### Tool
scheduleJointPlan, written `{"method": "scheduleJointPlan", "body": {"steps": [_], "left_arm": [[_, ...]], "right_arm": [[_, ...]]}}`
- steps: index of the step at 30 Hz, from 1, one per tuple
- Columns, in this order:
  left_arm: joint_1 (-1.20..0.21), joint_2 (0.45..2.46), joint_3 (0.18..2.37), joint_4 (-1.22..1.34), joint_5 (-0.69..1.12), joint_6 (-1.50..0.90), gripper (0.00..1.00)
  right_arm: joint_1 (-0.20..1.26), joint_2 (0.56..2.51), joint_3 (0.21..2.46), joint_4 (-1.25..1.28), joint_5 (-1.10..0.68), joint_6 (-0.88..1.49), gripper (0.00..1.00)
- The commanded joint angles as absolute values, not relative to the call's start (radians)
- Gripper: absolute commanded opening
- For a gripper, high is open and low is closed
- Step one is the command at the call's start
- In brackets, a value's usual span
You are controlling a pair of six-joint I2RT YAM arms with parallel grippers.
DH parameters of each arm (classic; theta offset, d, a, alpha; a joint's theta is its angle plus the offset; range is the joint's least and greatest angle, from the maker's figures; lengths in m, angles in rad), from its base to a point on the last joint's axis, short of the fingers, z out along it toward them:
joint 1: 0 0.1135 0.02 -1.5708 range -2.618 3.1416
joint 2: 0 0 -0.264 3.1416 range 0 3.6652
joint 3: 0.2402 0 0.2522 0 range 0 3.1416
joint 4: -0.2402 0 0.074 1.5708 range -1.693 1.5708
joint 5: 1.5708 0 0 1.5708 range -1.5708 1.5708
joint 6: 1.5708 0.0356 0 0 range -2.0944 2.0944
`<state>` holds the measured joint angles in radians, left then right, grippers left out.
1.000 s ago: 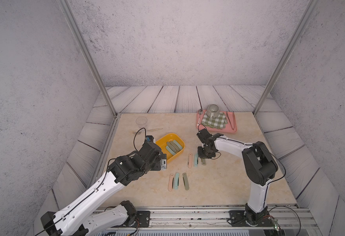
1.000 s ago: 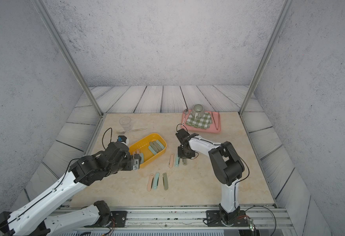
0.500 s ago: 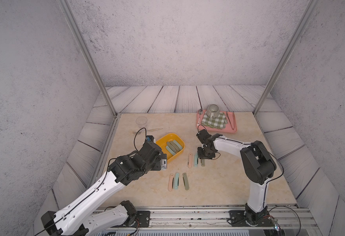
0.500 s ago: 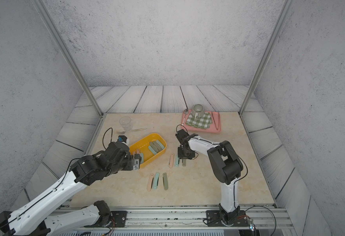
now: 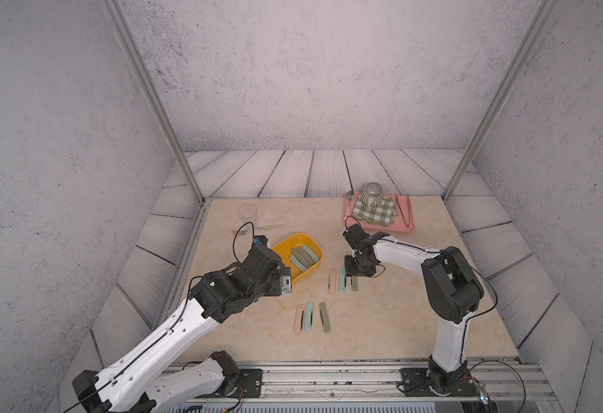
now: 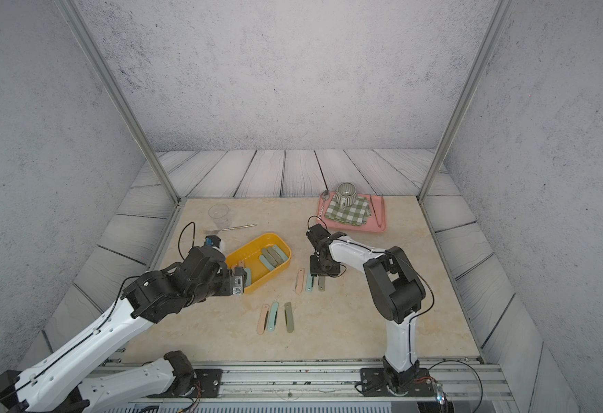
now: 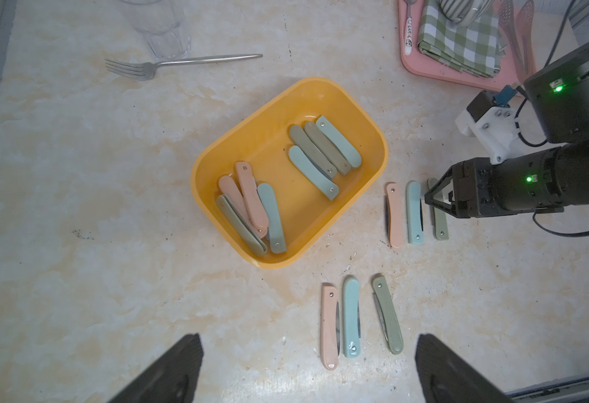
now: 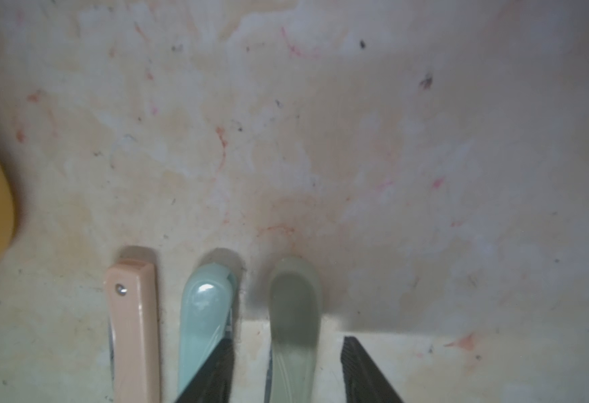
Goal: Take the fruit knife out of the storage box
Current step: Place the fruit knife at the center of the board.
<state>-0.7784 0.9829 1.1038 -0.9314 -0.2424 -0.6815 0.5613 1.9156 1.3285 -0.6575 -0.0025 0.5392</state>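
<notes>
Yellow-orange and low-walled, the storage box (image 7: 272, 115) is sitting on the marbled surface (image 7: 76, 209). We are counting eight folded knives (image 7: 313, 172) lying inside it. Four of them, pink, green and blue, are bunched at one end, and four, blue and green, are lying at the other.

Just beside the box, on its side toward the pink tray (image 7: 412, 66), three more are lying in a row on the surface. Nearest the box is a pink knife (image 7: 395, 216), then a blue knife (image 7: 414, 213), and farthest from the box the green fruit knife (image 8: 294, 314).

We are holding our right fingers (image 8: 216, 377) apart on either side of that green fruit knife. Bare surface is showing between it and each finger, so they are gripping nothing. In the right wrist view one finger is overlapping the blue knife.

A second row of three knives (image 7: 350, 314) is lying on the surface near the box, farther from the tray.

We are holding our left fingers (image 7: 174, 370) wide apart and empty. They are hovering over the end of the box nearest our left arm.
</notes>
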Motion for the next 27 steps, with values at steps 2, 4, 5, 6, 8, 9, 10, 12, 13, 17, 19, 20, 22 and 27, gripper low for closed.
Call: {"method": "scheduleJointPlan", "body": {"steps": [2,4,5,6,8,9,10,12,13,17,19,20,22,27], "left_arm": [[-0.746,0.992,1.081,-0.903,-0.218,-0.694,0.99],[-0.732,1.004,1.074,-0.888,-0.206,-0.689,0.99],[-0.727,1.012,1.072,-0.88,-0.203,-0.687,0.99],[-0.72,1.022,1.07,-0.871,-0.201,-0.683,0.99],[-0.709,1.048,1.071,-0.86,-0.196,-0.672,0.99],[-0.698,1.065,1.071,-0.856,-0.19,-0.669,0.99],[-0.689,1.087,1.076,-0.853,-0.179,-0.664,0.99],[-0.668,1.134,1.088,-0.854,-0.158,-0.666,0.99],[-0.662,1.155,1.093,-0.85,-0.155,-0.666,0.99],[-0.629,1.237,1.098,-0.81,-0.143,-0.675,0.99],[-0.616,1.277,1.103,-0.779,-0.134,-0.669,0.99],[-0.607,1.308,1.111,-0.766,-0.124,-0.662,0.98],[-0.594,1.371,1.136,-0.758,-0.106,-0.651,0.97],[-0.566,1.53,1.189,-0.728,-0.072,-0.636,0.95]], "right_arm": [[0.558,1.841,1.386,-0.728,0.002,0.509,0.69],[0.558,1.823,1.399,-0.746,0.002,0.499,0.81],[0.558,1.817,1.406,-0.756,0.004,0.496,0.86],[0.559,1.809,1.414,-0.767,0.003,0.492,0.94],[0.558,1.796,1.424,-0.782,0.0,0.484,0.99],[0.558,1.79,1.432,-0.794,0.0,0.482,0.99],[0.558,1.781,1.437,-0.804,0.001,0.479,0.99],[0.558,1.763,1.444,-0.819,0.004,0.476,0.99],[0.558,1.753,1.448,-0.826,0.005,0.473,0.99],[0.558,1.698,1.454,-0.843,-0.005,0.457,0.99],[0.558,1.678,1.463,-0.858,-0.008,0.452,0.99],[0.558,1.67,1.467,-0.865,-0.011,0.448,0.99],[0.558,1.656,1.472,-0.875,-0.013,0.444,0.99],[0.558,1.63,1.481,-0.898,-0.029,0.43,0.99]]}}
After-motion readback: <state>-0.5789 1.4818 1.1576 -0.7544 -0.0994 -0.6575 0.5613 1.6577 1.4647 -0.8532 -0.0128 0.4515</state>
